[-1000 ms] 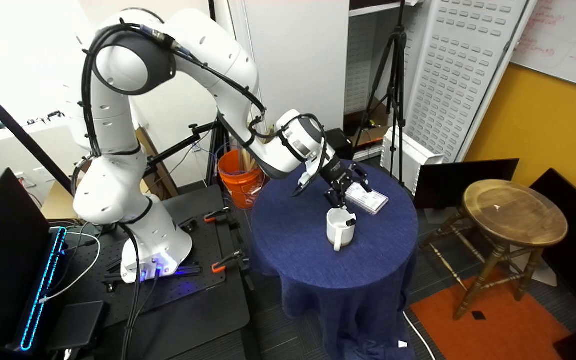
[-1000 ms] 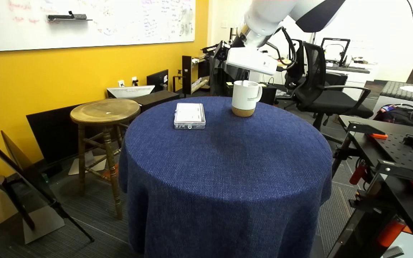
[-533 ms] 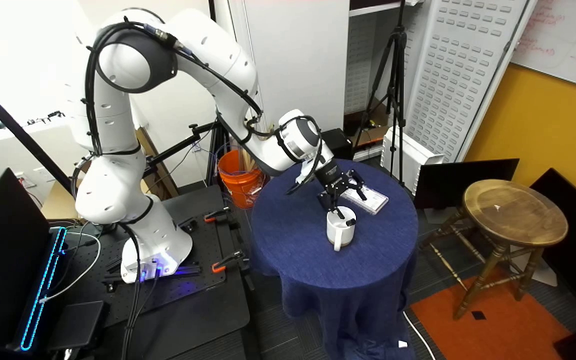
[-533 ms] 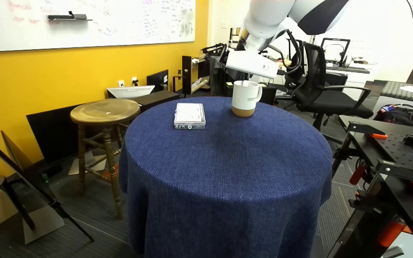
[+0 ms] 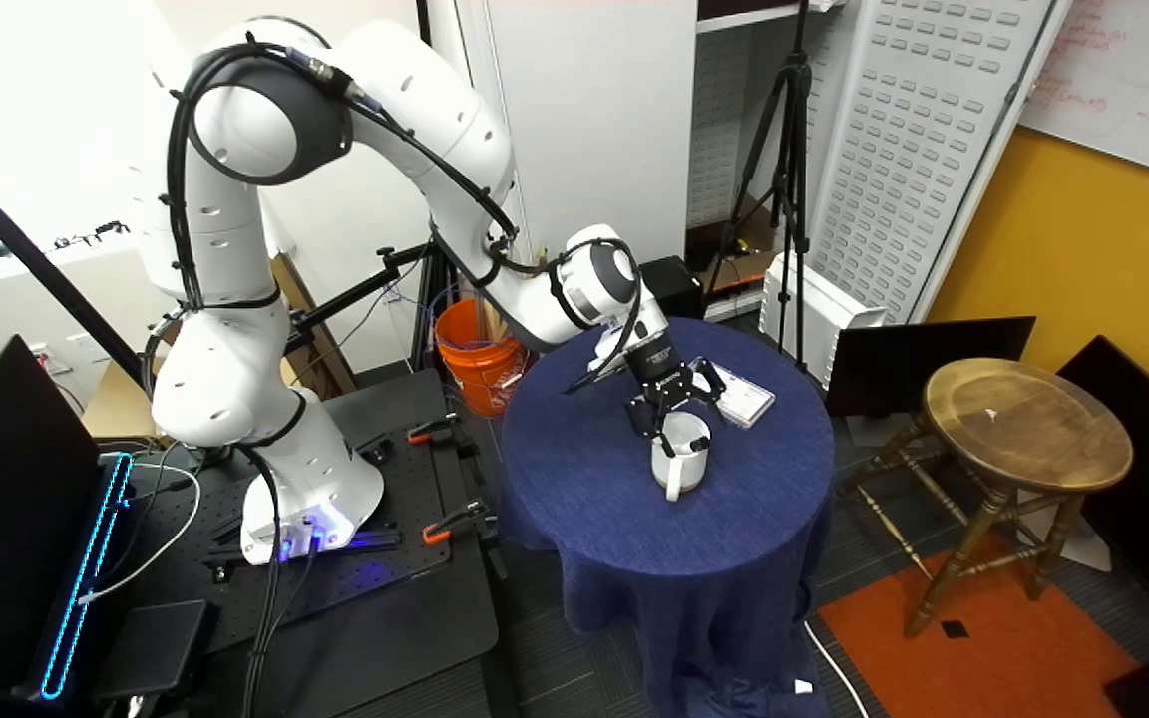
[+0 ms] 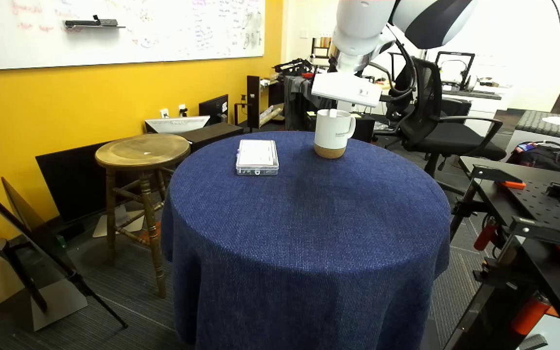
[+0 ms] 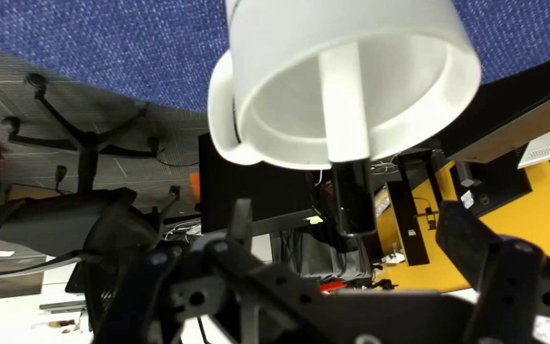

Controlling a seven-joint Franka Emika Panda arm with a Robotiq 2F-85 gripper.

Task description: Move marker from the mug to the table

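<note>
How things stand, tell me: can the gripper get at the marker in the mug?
Likely yes: the gripper is open, and the marker juts out of the mug in line with that opening; nothing shows in the way.

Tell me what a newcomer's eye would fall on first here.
Most likely the white arm, arching across the left half of an exterior view, its end above the round navy table. In the wrist view, the mug stands out at the top, the marker poking from it, black end toward the open gripper. The yellow wall, behind the stool in an exterior view, would probably come next.
</note>
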